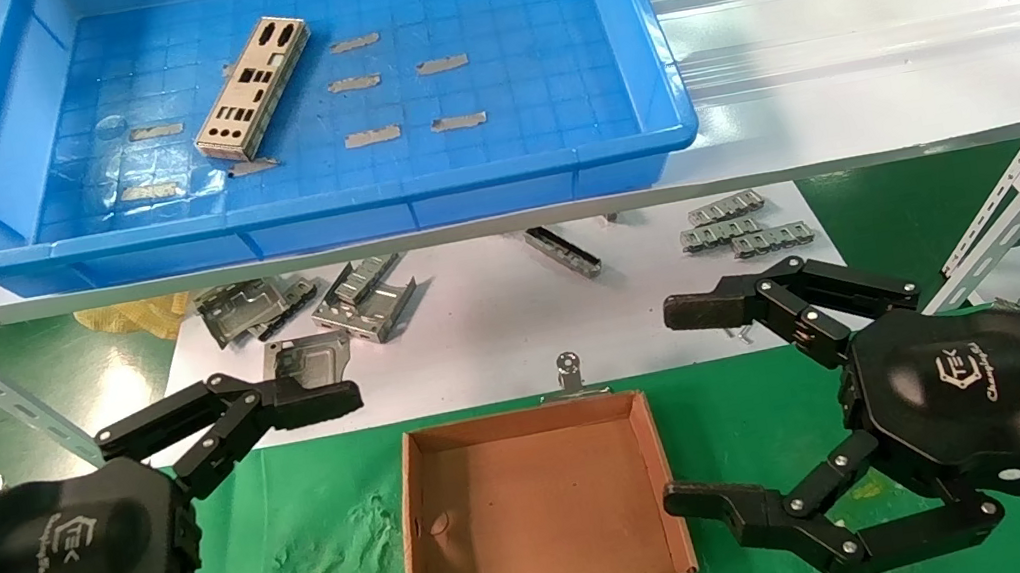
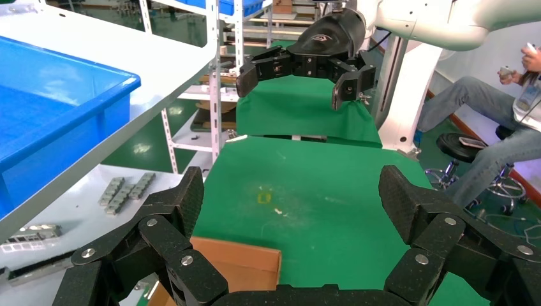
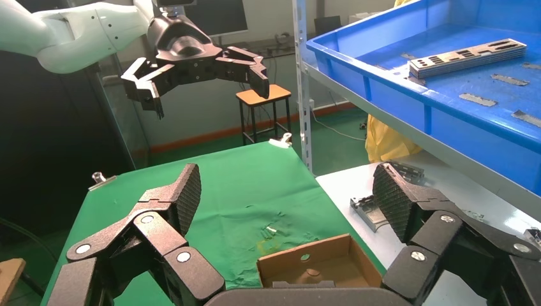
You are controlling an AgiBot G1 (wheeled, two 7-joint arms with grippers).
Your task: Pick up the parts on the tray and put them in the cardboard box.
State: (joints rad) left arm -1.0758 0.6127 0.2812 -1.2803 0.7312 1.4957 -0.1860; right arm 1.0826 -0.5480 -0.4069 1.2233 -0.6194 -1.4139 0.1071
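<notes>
A small stack of thin silvery parts (image 1: 253,87) lies at an angle in the left half of the blue tray (image 1: 660,72) on the white shelf; it also shows in the right wrist view (image 3: 469,56). The brown cardboard box (image 1: 538,505) sits empty on the green cloth below, between my two grippers. My left gripper (image 1: 365,502) is open and empty just left of the box. My right gripper (image 1: 675,406) is open and empty just right of it. The box's corner shows in the left wrist view (image 2: 236,261) and its inside in the right wrist view (image 3: 319,264).
Small grey tape strips (image 1: 358,82) dot the tray floor. Grey folded brackets (image 1: 350,300) and small metal pieces (image 1: 744,226) lie on the white sheet under the shelf. A metal clamp (image 1: 570,374) stands behind the box. A seated person (image 2: 510,127) is off to my right.
</notes>
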